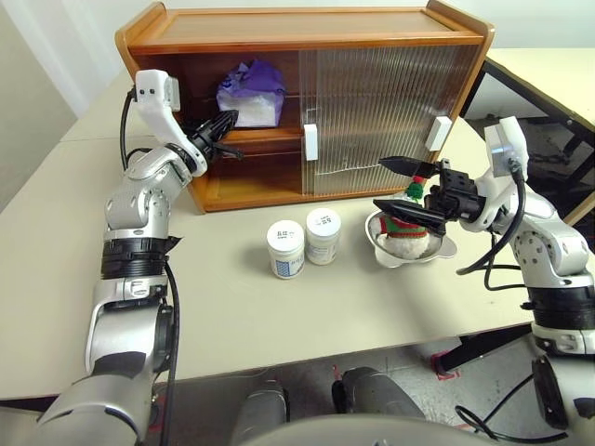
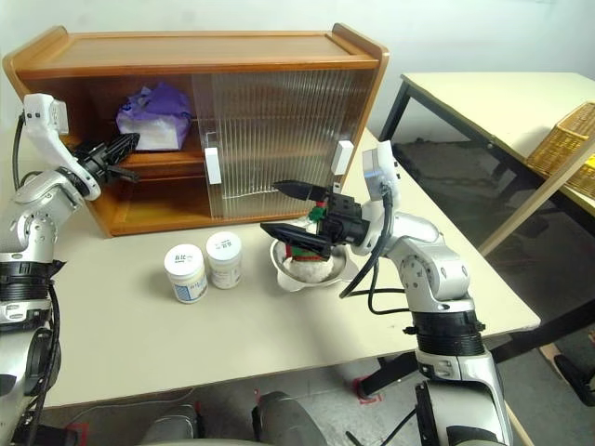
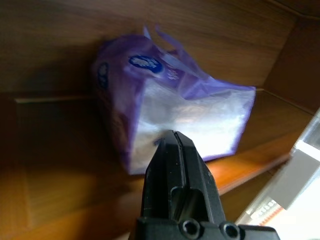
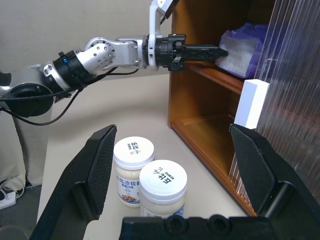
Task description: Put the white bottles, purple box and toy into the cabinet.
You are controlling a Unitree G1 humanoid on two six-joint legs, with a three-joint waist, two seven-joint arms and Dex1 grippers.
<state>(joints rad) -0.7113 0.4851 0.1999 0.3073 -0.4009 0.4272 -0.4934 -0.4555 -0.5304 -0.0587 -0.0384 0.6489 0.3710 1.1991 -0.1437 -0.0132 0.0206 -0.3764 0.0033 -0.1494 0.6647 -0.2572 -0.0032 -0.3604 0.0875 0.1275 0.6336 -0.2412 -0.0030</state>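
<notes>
The purple box (image 1: 251, 93) sits on the upper shelf in the open left half of the cabinet (image 1: 307, 42). My left gripper (image 1: 226, 121) is shut and empty. It reaches level into that shelf, its tip right at the box's near face (image 3: 190, 120). Two white bottles (image 1: 285, 249) (image 1: 323, 235) stand side by side on the table in front of the cabinet. The toy (image 1: 406, 228) lies in a shiny metal bowl (image 1: 446, 249) to their right. My right gripper (image 1: 381, 184) hovers open just above the toy, pointing left, with nothing between its fingers.
The ribbed sliding doors (image 1: 372, 111) with white handles (image 1: 310, 142) cover the cabinet's right half. The lower left shelf (image 1: 251, 181) holds nothing. A second table (image 2: 483, 102) stands to the right with a wicker basket (image 2: 562, 139) on it.
</notes>
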